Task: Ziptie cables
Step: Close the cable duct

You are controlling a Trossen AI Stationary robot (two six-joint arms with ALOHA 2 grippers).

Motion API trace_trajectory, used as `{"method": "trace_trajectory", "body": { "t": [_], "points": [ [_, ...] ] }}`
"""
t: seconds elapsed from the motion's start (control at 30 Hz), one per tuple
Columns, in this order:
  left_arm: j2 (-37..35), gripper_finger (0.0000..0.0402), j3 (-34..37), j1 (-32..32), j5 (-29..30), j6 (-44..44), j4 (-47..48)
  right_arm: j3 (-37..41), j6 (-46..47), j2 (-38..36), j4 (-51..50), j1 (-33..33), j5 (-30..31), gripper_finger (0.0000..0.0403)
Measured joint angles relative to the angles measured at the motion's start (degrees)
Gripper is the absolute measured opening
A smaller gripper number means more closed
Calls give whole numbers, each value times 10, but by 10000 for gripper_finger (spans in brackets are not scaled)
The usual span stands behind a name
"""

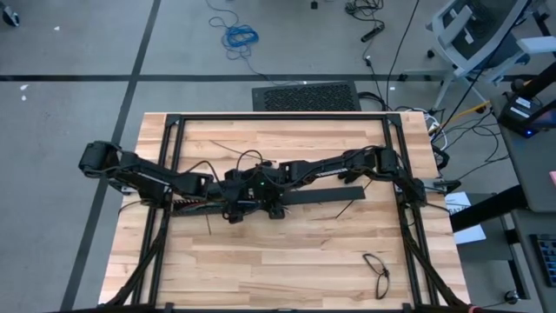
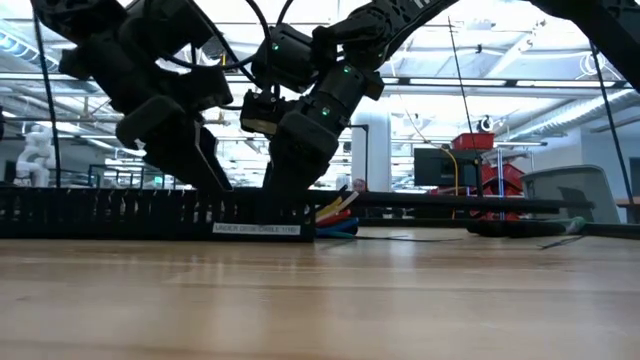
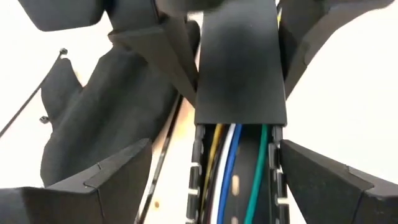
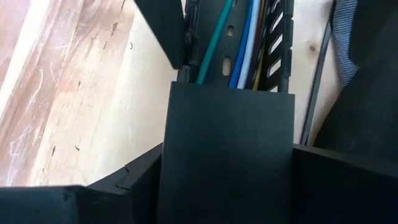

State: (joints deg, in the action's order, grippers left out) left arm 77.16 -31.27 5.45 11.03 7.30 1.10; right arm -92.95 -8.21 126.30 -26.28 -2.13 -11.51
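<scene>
Several cables [image 3: 233, 168], yellow, white, blue and green, lie side by side inside a long black slotted duct [image 1: 323, 196] on the wooden table. Their ends [image 2: 336, 214] stick out of the duct's end. A flat black cover [image 4: 229, 143] sits over part of the duct. My right gripper [image 4: 229, 171] is shut on this cover at the table's middle. My left gripper [image 3: 214, 149] faces it along the duct; it is open, with one finger on either side of the duct and a gap to it. In the low view, my left gripper [image 2: 195, 165] hangs over the duct. My right gripper pinches the black cover by its two long edges [image 4: 171, 155] between its two fingers. The fingers slant down from the table's right side and run along the duct. The cover lies flat on top of the duct, over the cables.
A loop of black cable [image 1: 376, 268] lies near the table's front right corner. Thin black strips [image 1: 348, 208] lie beside the duct. A black frame [image 1: 174, 130] runs round the table's edges. Bare wood [image 1: 287, 261] stretches toward the near edge.
</scene>
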Motion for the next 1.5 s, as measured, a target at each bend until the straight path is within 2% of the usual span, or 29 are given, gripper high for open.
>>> {"method": "trace_trajectory", "body": {
  "t": [0.53, 0.67, 0.8, 1.1, 1.33, 1.5],
  "points": [
    [0, 343, 2, 11, -13, 43, 6, 1, 0, 0, -2, 0, -5, 256],
    [1, 343, 2, 10, -43, 52, 1, 1, 0, 0, -3, 0, -6, 256],
    [13, 343, 3, 11, -49, 86, 2, 1, 0, 0, -3, 0, -6, 256],
    [54, 343, 3, 11, -49, 85, -11, 1, 0, 0, -3, 0, -5, 256],
    [83, 343, 3, 11, -44, 85, -76, 1, 0, -1, -3, 0, -4, 256],
    [97, 343, 4, 11, -41, 88, -83, 1, 0, -1, -5, 0, -4, 256]
  ]
}}
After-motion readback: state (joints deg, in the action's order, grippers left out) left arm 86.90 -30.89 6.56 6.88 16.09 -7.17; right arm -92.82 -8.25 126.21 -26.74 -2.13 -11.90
